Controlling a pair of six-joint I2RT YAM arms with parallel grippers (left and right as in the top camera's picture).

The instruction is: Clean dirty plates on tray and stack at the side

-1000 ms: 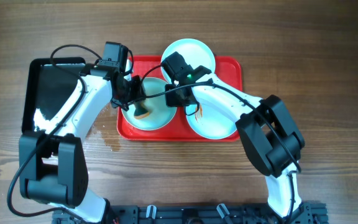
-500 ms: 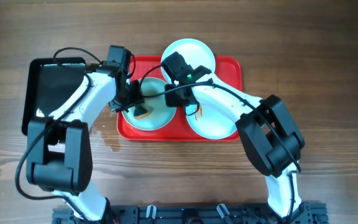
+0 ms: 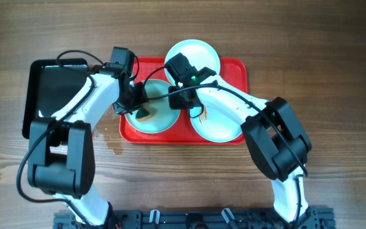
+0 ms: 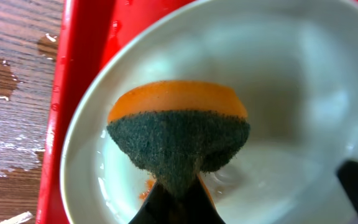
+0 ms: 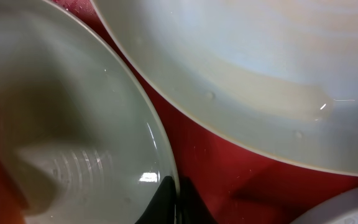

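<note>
The brown wooden table (image 3: 335,63) holds a big red tray (image 3: 237,70), with a black tray (image 3: 53,89) just beside it on the left. Three pale plates sit on the red tray: the left plate (image 3: 161,121), the back plate (image 3: 199,51) and the right plate (image 3: 221,127). The left pincer (image 4: 178,202) is squeezed tight on a sponge (image 4: 179,124), orange on one side and dark green on the other. The sponge sticks out from the pincer toward the middle of the left plate, down inside it. Small orange sauce bits (image 4: 146,186) lie right beside the pinched end, so I think the left arm is nearest for wiping. The right pincer (image 5: 174,202) is closed at the rim of the left plate and seems to pinch it steady.
</note>
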